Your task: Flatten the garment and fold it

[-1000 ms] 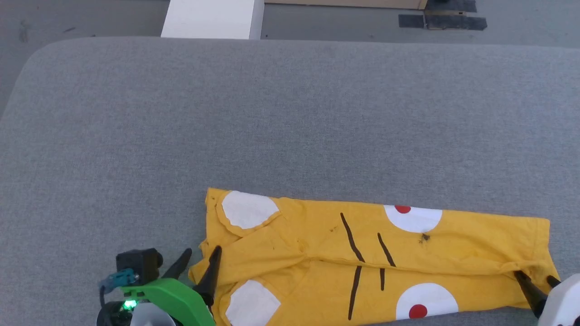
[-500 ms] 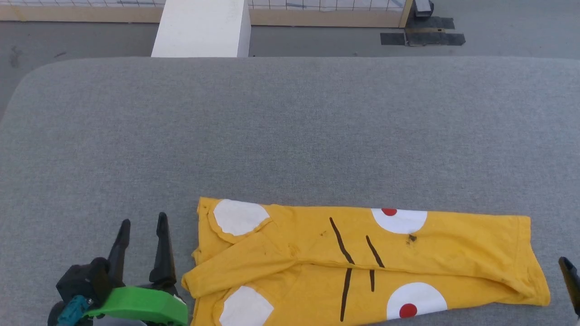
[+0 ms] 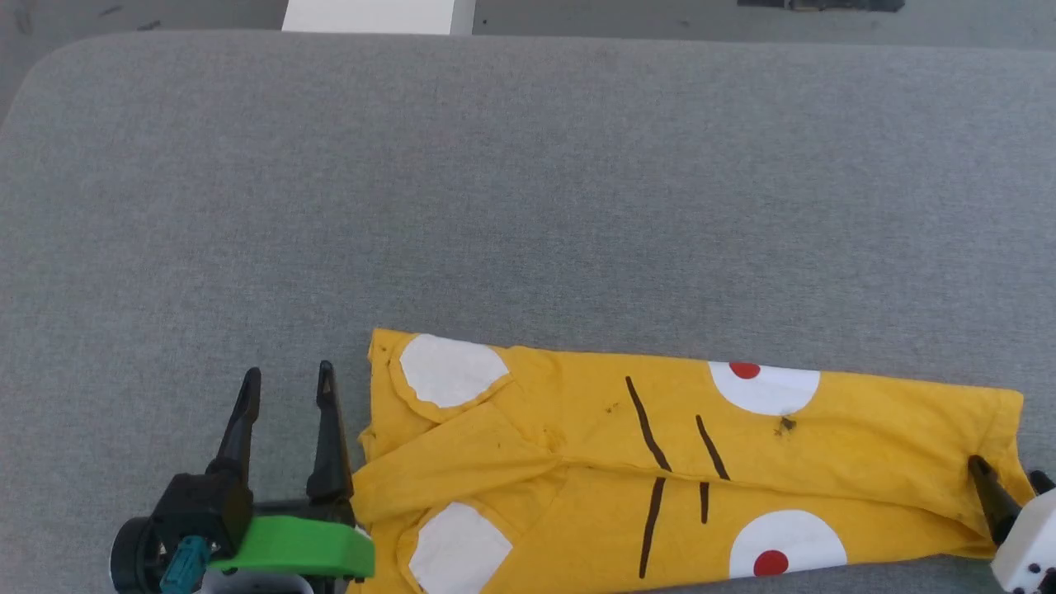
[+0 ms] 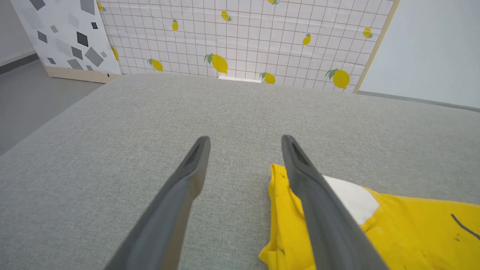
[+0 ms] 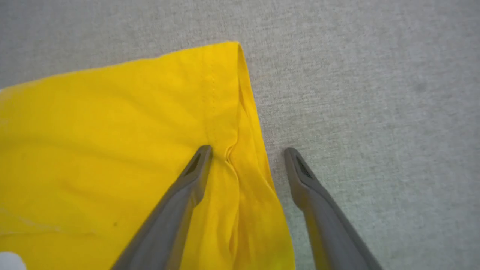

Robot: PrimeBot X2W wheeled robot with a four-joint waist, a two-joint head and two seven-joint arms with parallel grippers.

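While the left claw (image 3: 289, 369) gapes beside the garment (image 3: 577, 429), the right claw (image 5: 247, 149) spreads astride its hem, seemingly touching.

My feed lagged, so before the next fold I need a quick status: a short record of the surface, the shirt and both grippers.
surface: grey, cloth-covered top
shirt: yellow, print up, lying as a long band across the near part of the surface
left gripper: open, beside the shirt's left end, bare surface between its fingers
right gripper: open, straddling the shirt's right edge, one finger over the cloth, the other over the surface
held: nothing gripped by either
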